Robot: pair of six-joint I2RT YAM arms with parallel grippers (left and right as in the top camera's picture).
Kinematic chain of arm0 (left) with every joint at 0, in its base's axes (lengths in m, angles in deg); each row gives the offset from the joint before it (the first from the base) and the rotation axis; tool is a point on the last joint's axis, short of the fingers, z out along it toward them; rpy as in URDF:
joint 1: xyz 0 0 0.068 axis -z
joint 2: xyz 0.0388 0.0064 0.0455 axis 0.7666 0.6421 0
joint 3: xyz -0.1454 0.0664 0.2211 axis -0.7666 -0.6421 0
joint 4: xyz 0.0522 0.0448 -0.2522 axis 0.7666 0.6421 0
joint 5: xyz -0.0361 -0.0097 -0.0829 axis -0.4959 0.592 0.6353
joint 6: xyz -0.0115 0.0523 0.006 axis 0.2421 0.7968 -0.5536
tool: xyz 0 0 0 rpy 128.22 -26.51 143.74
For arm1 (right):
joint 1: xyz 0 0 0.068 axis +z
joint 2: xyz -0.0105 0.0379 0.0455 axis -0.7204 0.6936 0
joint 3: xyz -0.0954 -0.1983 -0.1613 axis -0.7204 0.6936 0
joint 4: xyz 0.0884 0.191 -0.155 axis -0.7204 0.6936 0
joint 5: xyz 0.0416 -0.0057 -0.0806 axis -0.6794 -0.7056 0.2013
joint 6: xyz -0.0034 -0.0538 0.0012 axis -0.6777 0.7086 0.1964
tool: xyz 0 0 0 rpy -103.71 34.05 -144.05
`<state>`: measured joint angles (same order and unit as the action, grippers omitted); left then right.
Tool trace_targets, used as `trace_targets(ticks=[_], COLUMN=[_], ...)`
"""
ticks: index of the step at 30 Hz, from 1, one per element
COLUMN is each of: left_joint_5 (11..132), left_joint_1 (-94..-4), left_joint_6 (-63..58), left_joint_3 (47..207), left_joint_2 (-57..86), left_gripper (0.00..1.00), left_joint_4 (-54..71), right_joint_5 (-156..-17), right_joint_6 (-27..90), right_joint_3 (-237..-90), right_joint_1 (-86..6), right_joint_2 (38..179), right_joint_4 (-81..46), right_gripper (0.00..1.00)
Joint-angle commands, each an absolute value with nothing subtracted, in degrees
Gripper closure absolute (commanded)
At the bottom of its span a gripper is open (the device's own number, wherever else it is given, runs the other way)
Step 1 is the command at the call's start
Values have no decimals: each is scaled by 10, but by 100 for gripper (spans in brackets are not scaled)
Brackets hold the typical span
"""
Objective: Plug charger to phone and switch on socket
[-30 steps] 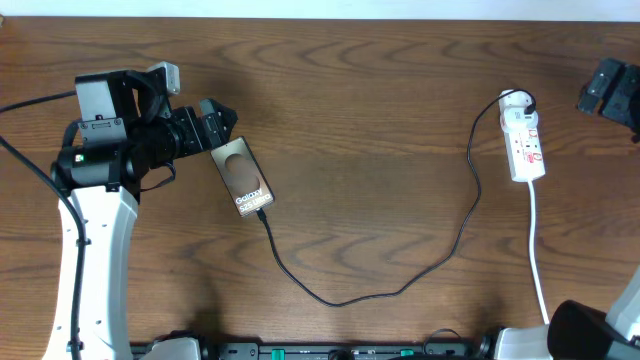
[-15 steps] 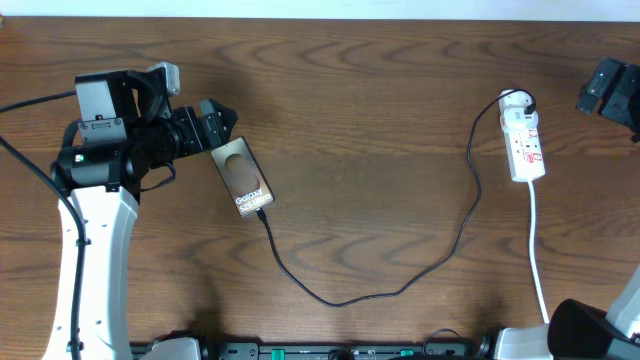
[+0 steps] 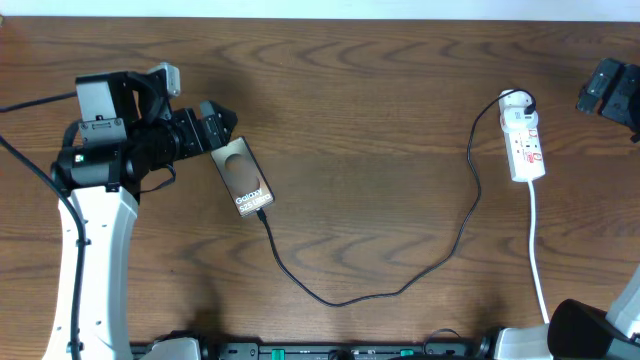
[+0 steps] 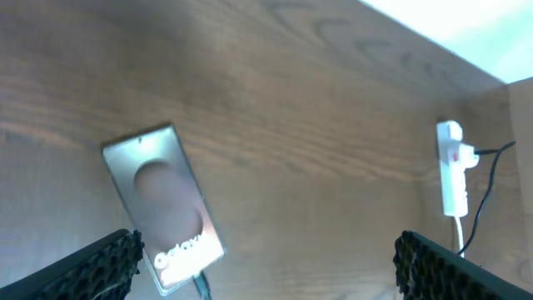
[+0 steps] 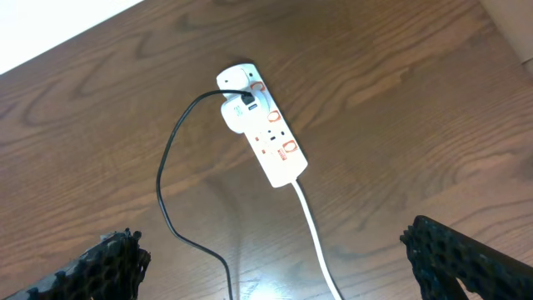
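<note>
The phone lies flat on the table at the left, screen up; it also shows in the left wrist view. The charger cable runs from the socket in a long loop, and its tip meets the phone's lower end. The white socket lies at the right, with the charger's plug in its far end. My left gripper is open and empty just beyond the phone's upper end. My right gripper is open and empty, raised to the right of the socket.
The socket's white cord runs toward the front edge at the right. The left arm's white body stands along the left side. The table's far edge meets a white wall.
</note>
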<state>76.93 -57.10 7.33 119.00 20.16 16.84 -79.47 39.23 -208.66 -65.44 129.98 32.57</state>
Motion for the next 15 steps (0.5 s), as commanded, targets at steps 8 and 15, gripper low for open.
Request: trace_targets(ticks=[8,15], left_joint_5=[547,540], left_joint_1=[-495,-489], left_joint_6=[88,88], left_joint_3=[1023,769], left_joint_2=[12,-205], left_gripper=[2,2], left_joint_4=[79,-261], right_joint_5=[-790,-790], right_joint_6=[384,384], right_joint_3=[-2091,-2091], right_joint_1=[-654,-654], right_joint_2=[1299,1299], right_joint_4=[327,327], right_gripper=[1,1])
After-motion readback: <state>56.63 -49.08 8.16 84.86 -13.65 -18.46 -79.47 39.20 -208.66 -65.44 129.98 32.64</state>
